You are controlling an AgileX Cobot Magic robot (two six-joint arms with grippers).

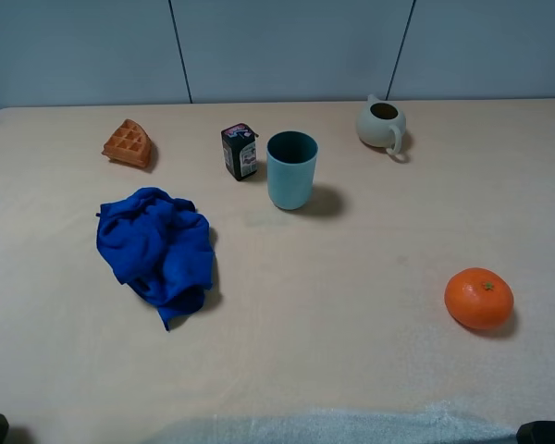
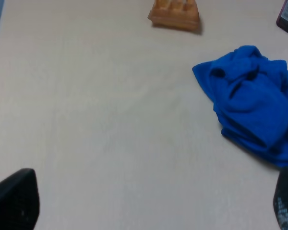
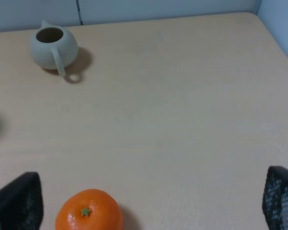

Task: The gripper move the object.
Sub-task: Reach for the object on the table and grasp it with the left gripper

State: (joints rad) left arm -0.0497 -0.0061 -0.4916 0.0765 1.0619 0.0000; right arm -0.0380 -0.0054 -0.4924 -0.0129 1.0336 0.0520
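Note:
The object, a small orange-brown waffle wedge (image 1: 128, 143), lies at the far left of the table; it also shows at the edge of the left wrist view (image 2: 174, 13). My left gripper (image 2: 149, 206) is open and empty, high over bare table, well short of the waffle, with the blue cloth beside it. My right gripper (image 3: 149, 203) is open and empty, high up on the near side of the round orange fruit (image 3: 89, 211). In the exterior high view only dark bits of the arms show at the bottom corners.
A crumpled blue cloth (image 1: 157, 245) lies in front of the waffle. A black carton (image 1: 240, 151), a teal cup (image 1: 291, 169) and a pale green pitcher (image 1: 382, 123) stand along the back. The orange fruit (image 1: 479, 298) sits front right.

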